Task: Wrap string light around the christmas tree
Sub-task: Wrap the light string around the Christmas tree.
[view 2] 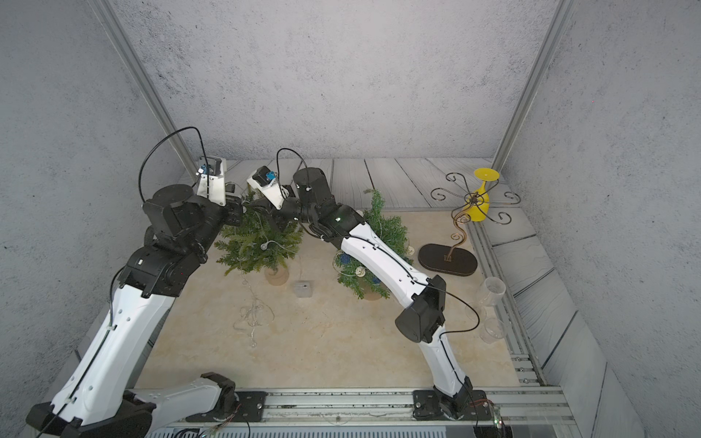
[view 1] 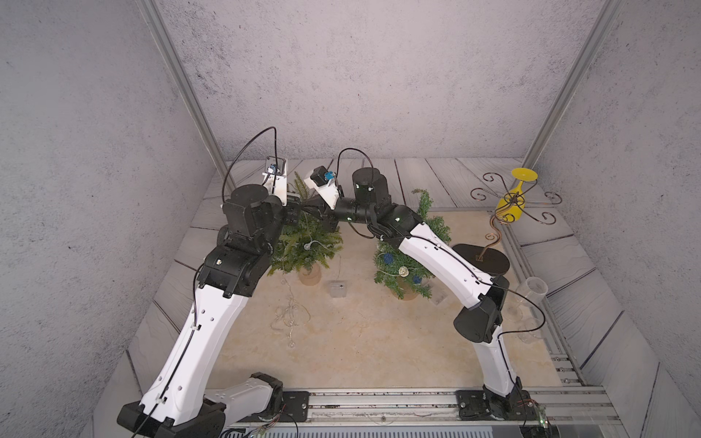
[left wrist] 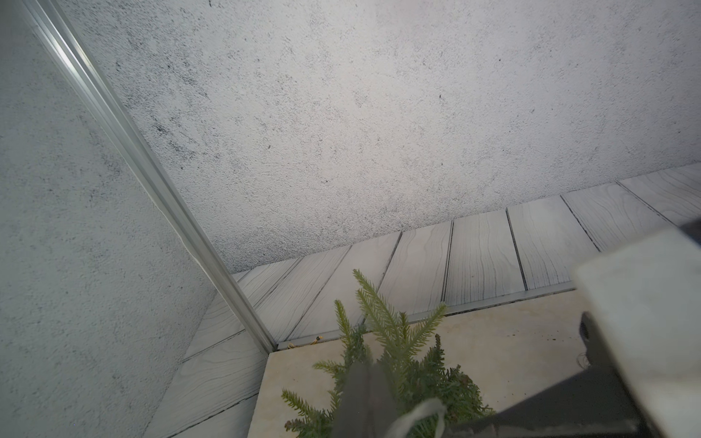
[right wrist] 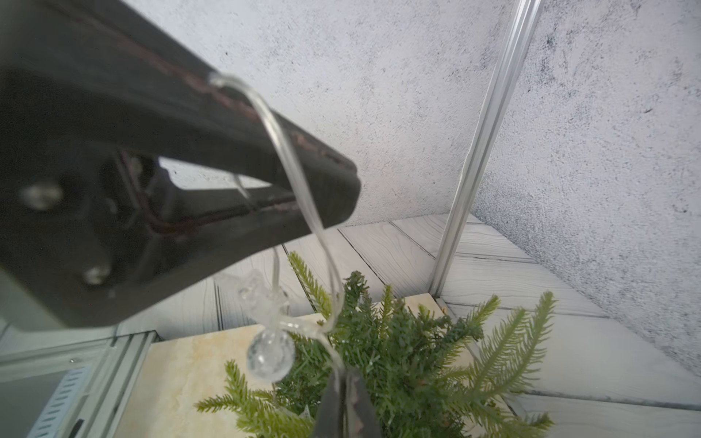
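Observation:
The christmas tree [view 1: 303, 246] is a small green one in a tan pot, left of the middle in both top views, also christmas tree [view 2: 261, 246]. The string light [view 1: 290, 314] is a clear wire with clear ball bulbs. Part of it lies in a loose heap on the table and one bulb [view 1: 307, 245] hangs in the branches. Both grippers meet at the treetop. In the right wrist view my left gripper [right wrist: 341, 189] is shut on the wire. My right gripper [right wrist: 347, 394] is shut on the same wire just below a bulb [right wrist: 270, 358]. The left wrist view shows the left gripper [left wrist: 364, 394] shut over the branches.
A second tree [view 1: 406, 265] with blue and white balls stands under my right forearm. A clear battery box [view 1: 337, 290] lies between the two pots. A curled metal stand [view 1: 481, 259] holding a yellow glass [view 1: 512, 201] and clear glasses [view 1: 533, 292] stand at the right. Walls close in behind.

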Robot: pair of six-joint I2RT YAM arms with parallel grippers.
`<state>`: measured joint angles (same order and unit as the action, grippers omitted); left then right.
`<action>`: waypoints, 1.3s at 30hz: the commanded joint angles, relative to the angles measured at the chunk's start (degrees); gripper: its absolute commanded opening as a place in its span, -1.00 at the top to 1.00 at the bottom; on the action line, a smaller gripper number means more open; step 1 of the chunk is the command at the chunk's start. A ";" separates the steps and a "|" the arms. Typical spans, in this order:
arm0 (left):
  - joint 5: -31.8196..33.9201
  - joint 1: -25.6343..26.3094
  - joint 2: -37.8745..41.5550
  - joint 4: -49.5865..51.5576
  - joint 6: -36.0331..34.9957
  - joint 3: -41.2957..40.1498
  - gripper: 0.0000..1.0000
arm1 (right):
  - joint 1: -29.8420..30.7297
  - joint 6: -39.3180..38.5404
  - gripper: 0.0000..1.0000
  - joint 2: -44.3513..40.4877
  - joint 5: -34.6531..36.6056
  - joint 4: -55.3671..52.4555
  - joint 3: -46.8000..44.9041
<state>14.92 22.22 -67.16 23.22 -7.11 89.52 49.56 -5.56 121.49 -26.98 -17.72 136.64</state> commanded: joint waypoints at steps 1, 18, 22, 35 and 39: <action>-1.67 -0.94 2.21 -2.89 1.50 -2.81 1.00 | 0.09 -1.28 1.00 0.21 1.91 -0.11 0.30; 3.38 -3.31 17.75 -0.87 13.59 -17.99 -0.51 | -0.09 -6.30 1.00 -5.63 5.48 -6.31 0.96; 6.83 -3.72 24.34 -0.54 18.86 -26.49 -0.46 | -0.16 -6.39 1.00 -6.33 4.92 -7.21 1.44; -3.80 -4.64 30.50 -3.12 22.88 -41.55 -0.53 | -0.25 -7.14 1.00 -7.11 3.23 -13.82 6.38; -8.43 -4.61 30.10 -10.06 18.28 -46.61 -0.54 | -0.42 -6.97 1.00 -7.39 1.67 -15.19 6.80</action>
<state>11.27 18.11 -36.86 18.24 14.15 45.28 49.43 -12.29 118.15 -23.20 -30.50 142.23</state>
